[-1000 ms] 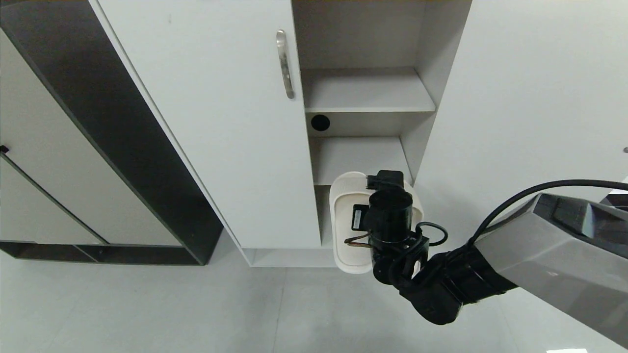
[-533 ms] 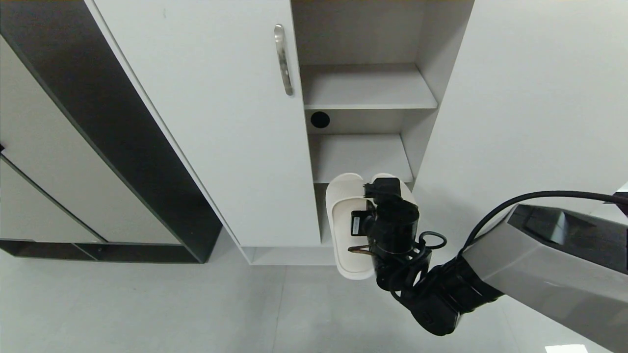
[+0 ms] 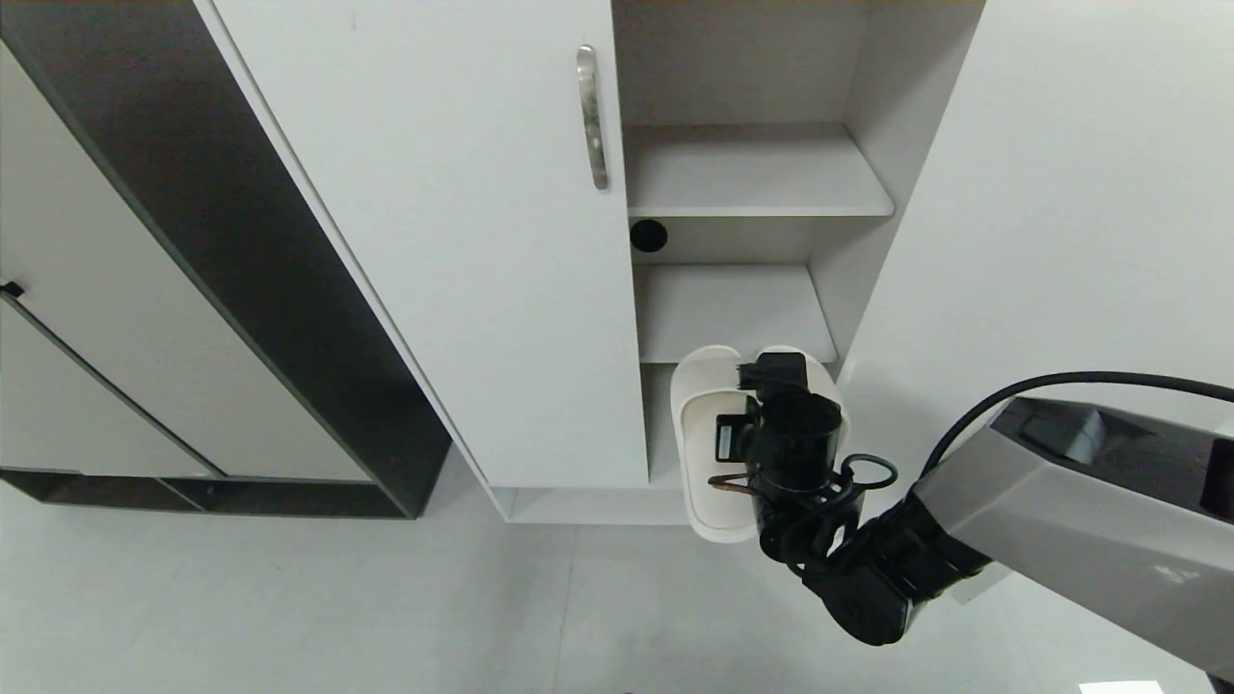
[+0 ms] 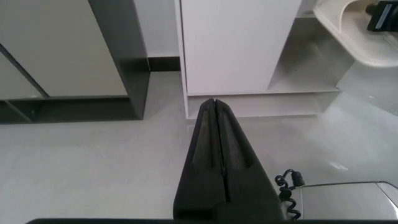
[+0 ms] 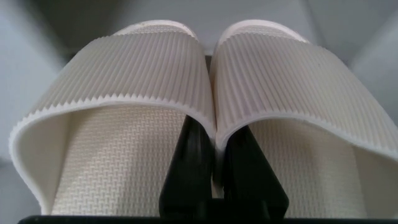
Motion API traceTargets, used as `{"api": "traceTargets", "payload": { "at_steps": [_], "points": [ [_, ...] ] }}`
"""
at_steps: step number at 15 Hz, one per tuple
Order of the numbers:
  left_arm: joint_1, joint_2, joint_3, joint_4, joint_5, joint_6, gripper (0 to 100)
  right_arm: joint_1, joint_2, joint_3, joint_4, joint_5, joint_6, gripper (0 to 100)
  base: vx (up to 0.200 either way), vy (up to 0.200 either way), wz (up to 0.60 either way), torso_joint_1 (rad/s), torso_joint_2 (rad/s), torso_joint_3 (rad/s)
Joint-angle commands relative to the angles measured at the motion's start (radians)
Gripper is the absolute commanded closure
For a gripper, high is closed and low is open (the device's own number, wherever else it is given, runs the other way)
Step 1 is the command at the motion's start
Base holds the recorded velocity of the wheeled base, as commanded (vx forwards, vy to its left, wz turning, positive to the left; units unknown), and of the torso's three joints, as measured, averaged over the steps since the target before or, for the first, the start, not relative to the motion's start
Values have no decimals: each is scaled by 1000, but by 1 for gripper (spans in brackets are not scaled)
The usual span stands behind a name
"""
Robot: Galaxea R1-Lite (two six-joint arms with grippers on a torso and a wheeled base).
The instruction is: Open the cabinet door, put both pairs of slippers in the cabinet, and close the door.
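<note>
While the left claw [image 4: 214,134] hung low over the grey floor [image 4: 93,168], fingers pressed flat together on nothing and pointing toward the cabinet's base, the cabinet door [image 3: 463,241] stood swung open to the left, its metal handle [image 3: 592,118] upright near the free edge. Right of it the cabinet [image 3: 897,116] showed two white shelves with a lower compartment beneath. At that compartment's mouth hung the cream slippers [image 3: 699,434], side by side, toes inward, heels out over the floor. The right claw [image 5: 214,149] was clenched on their touching inner edges. The right arm [image 3: 1060,520] sloped in from the lower right, wrist bent toward the cabinet.
</note>
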Motion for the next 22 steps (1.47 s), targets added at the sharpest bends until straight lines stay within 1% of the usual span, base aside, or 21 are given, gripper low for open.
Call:
{"api": "traceTargets", "payload": {
  "at_steps": [1,5,6,7,9,11,18,22],
  "points": [
    [0,2,0,0,1,0,100,-10,-15,13,-4,9,-3,100,0,0,0,0,0,0],
    [0,2,0,-1,2,0,100,-19,-21,35,-4,38,-3,100,0,0,0,0,0,0],
    [0,2,0,-1,5,-17,100,-21,-21,33,-4,38,-1,100,200,0,0,-2,2,12],
    [0,2,0,-1,5,-23,100,-24,-21,33,-4,38,-3,100,200,0,0,2,2,2],
    [0,2,0,-1,8,-23,100,-28,-21,31,-4,40,-1,100,200,0,0,-2,0,2],
    [1,2,0,-1,31,-23,100,-32,-21,28,-4,40,-1,100,200,0,0,7,0,5],
    [0,2,0,-1,33,-24,100,-30,4,33,-4,40,2,100,200,0,0,1,2,2],
    [0,2,0,-1,33,-24,100,-30,22,22,-13,51,8,100,0,0,0,0,0,0]
  ]
}}
